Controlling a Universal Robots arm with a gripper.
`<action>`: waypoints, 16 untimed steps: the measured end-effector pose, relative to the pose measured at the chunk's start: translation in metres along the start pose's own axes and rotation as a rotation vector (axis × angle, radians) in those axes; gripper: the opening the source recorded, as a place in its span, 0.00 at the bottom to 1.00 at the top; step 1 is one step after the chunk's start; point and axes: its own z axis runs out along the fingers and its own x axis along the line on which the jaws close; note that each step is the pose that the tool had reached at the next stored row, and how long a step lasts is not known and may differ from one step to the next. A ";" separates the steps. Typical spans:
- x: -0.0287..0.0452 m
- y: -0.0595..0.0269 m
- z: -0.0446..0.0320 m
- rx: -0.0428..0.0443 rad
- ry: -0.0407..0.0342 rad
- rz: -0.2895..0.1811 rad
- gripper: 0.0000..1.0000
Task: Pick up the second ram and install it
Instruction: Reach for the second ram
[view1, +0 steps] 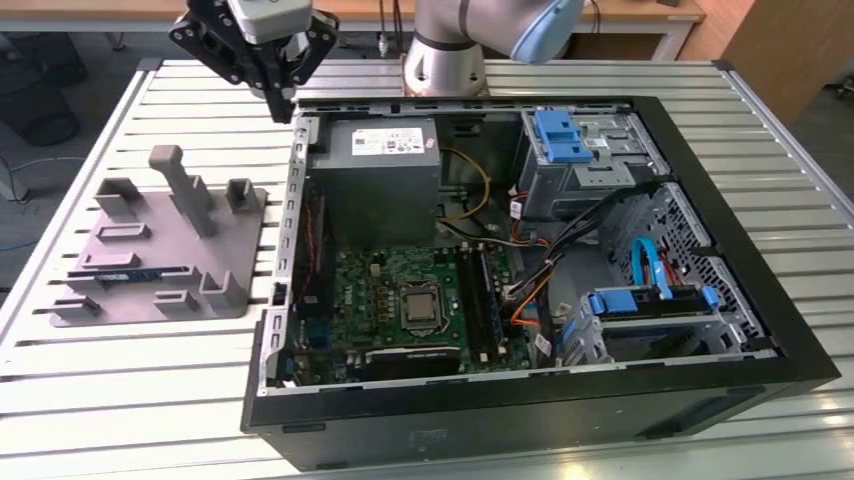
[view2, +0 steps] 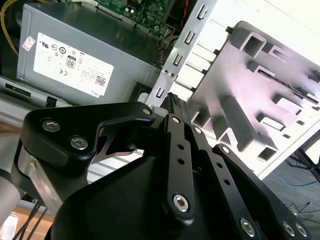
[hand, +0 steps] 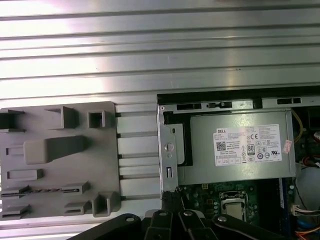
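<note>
While I hang over the tabletop (view1: 120, 385) beside the back corner of the open computer case (view1: 534, 425), my gripper (view1: 282, 108) has its fingers drawn together and carries nothing. The case lies on its side with the panel off, which I take as a way to turn the green motherboard (view1: 387, 290) upward for reaching from above. The second ram (view1: 131, 272) sits in a slot of the grey holder (view1: 234, 265), well apart from me. The slot appears to keep it standing on edge for an easy grasp. It looks like a thin, narrow blue strip; its chips are too small to tell.
</note>
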 end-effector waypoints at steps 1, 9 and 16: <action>0.0023 -0.0002 0.0000 0.0000 0.0000 0.000 0.10; 0.0195 -0.0015 0.0008 0.0000 0.0000 0.000 0.10; 0.0317 -0.0025 0.0015 0.0000 0.0000 0.000 0.10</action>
